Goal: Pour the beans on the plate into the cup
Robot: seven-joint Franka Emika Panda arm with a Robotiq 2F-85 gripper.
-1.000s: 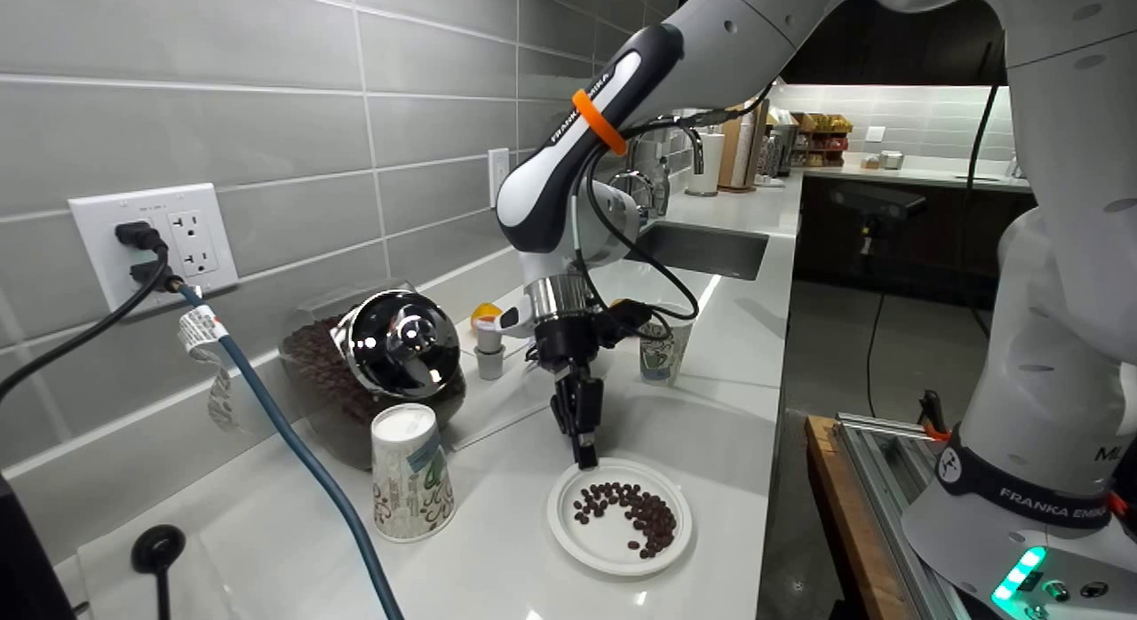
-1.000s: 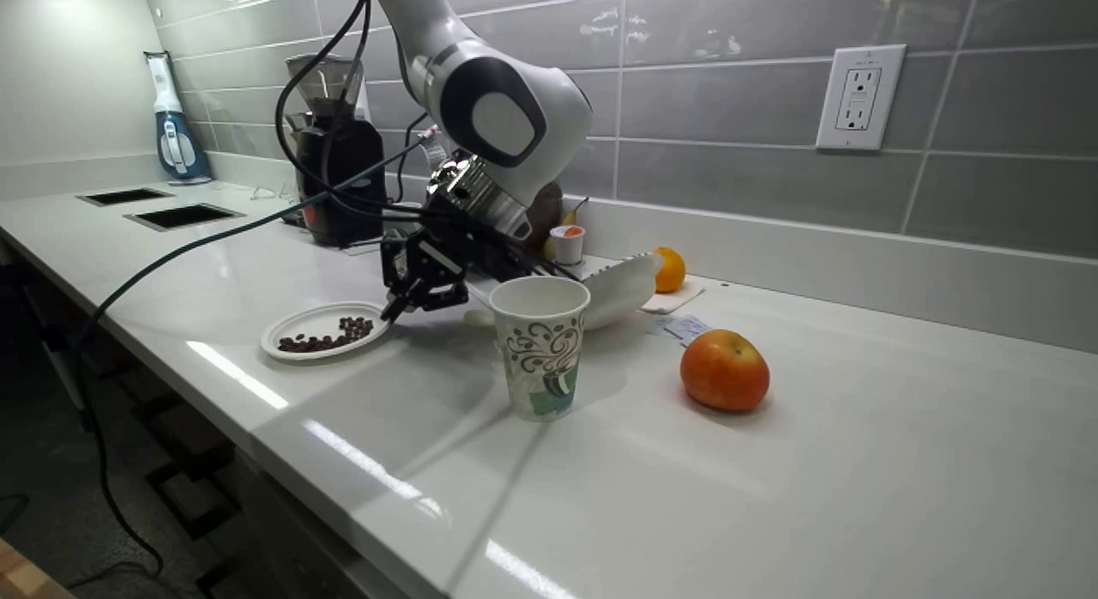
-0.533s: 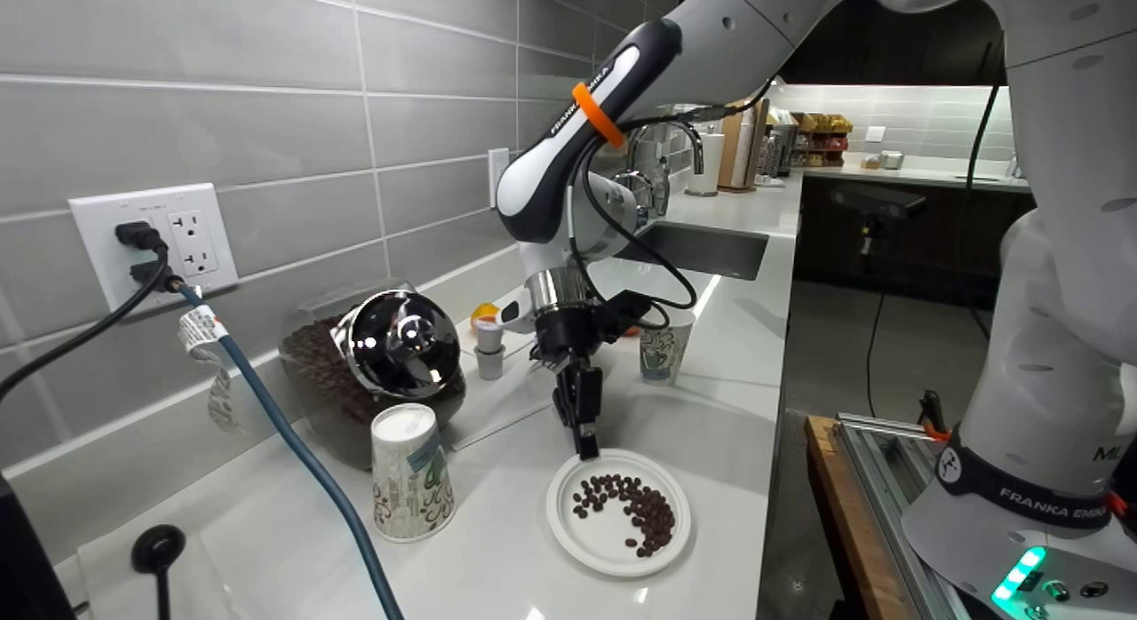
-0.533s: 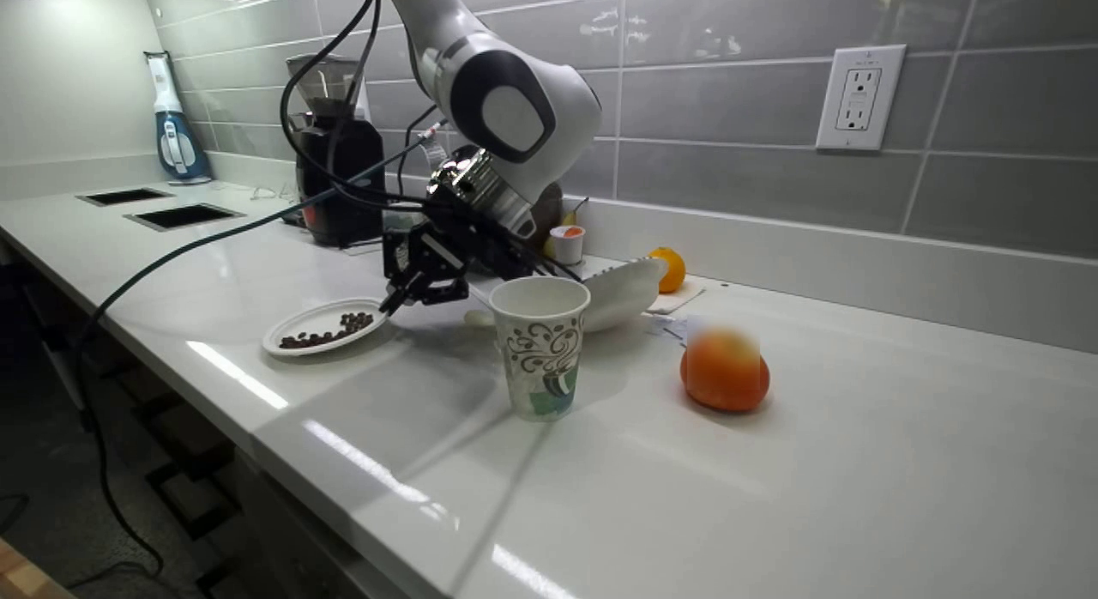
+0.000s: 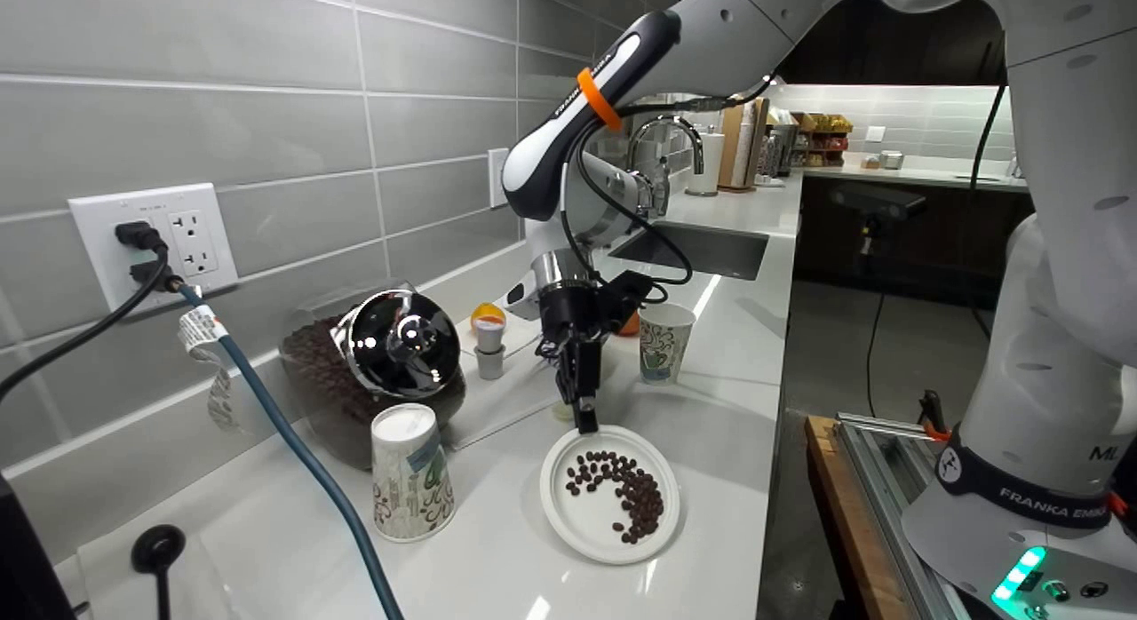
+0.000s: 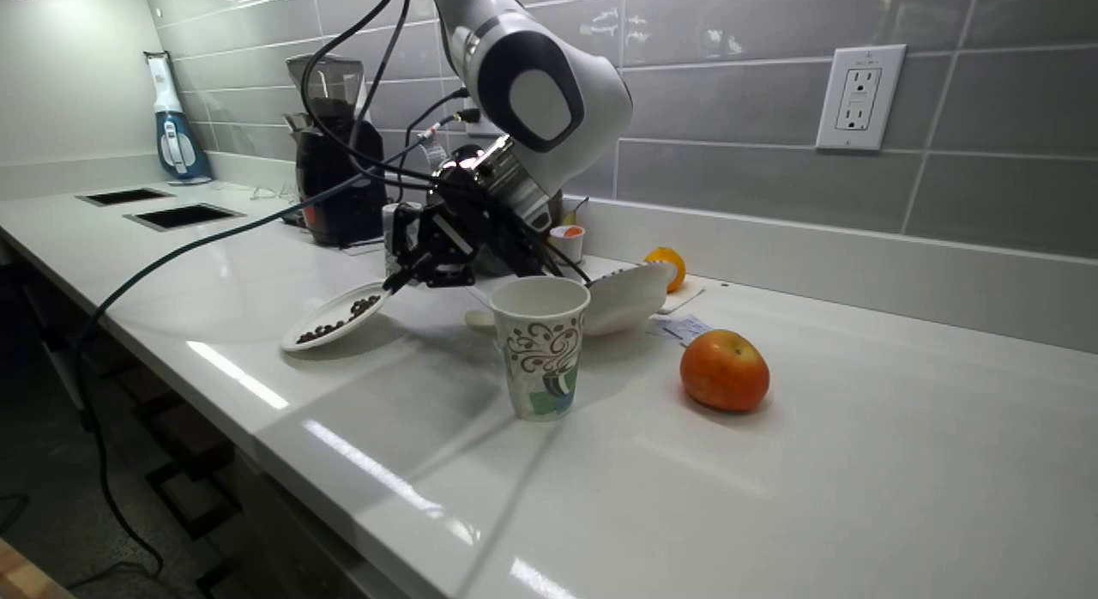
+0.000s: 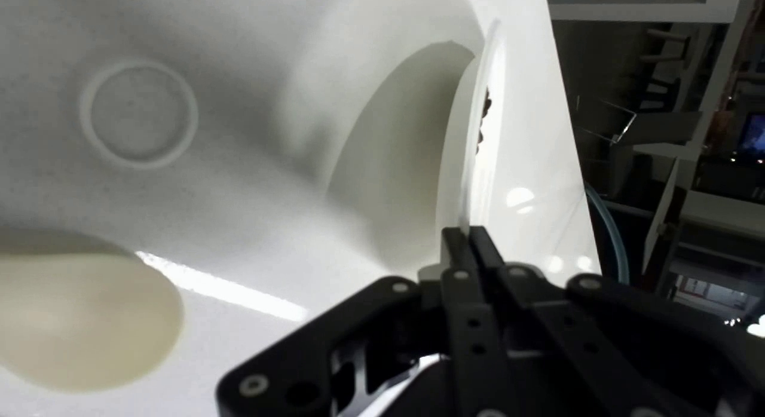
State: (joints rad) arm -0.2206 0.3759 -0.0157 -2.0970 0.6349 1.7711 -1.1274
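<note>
The round white plate (image 5: 586,518) carries the dark brown beans (image 5: 641,500), spread in a curve. My gripper (image 5: 586,422) is shut on the plate's rim; the wrist view shows the rim between the fingertips (image 7: 465,232). The gripper-side edge of the plate (image 6: 336,307) is raised, so it tilts, its shadow below. I cannot tell whether its low edge touches the counter. Beans (image 7: 486,103) peek over the rim. Small whitish pots (image 5: 489,364) stand near the wall; I cannot tell whether one is the cup.
A speckled tumbler (image 6: 540,350) stands upright; another (image 5: 411,478) is upside down beside a glass jar (image 5: 324,371). A white curved object (image 6: 630,299) and tomato-like fruit (image 6: 725,372) lie on the counter. A white ring (image 7: 138,157) shows in the wrist view. A blue hose (image 5: 293,442) crosses.
My gripper has risen, lifting the rim it holds. The plate has gone from nearly flat to clearly tilted and shifted slightly; the beans remain on it.
</note>
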